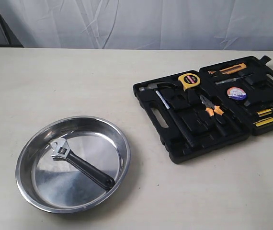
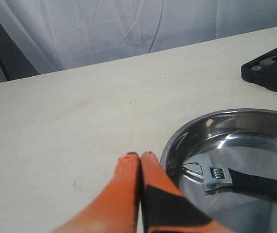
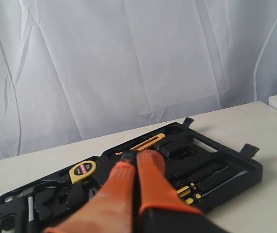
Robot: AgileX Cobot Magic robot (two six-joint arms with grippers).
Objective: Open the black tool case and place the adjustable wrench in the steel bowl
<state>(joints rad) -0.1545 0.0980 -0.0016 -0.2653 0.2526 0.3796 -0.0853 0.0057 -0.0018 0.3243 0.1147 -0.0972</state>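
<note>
I see the small adjustable wrench (image 1: 81,163), silver-headed and black-handled, lying inside the wide, shiny steel bowl (image 1: 120,143) on the pale worktop (image 1: 79,81). The black plastic tool case (image 1: 189,146) lies open, well apart from the bowl. My left jaws are pressed together near the bowl's rim. My right jaws are together too, facing the case.

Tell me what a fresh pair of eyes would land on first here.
The adjustable wrench lies diagonally inside the steel bowl, at the near left of the table in the exterior view. To the right, the black tool case lies wide open, and its yellow tape measure and orange-handled pliers stand out in the tray. The left gripper and right gripper, both orange-fingered, are shut on nothing.
</note>
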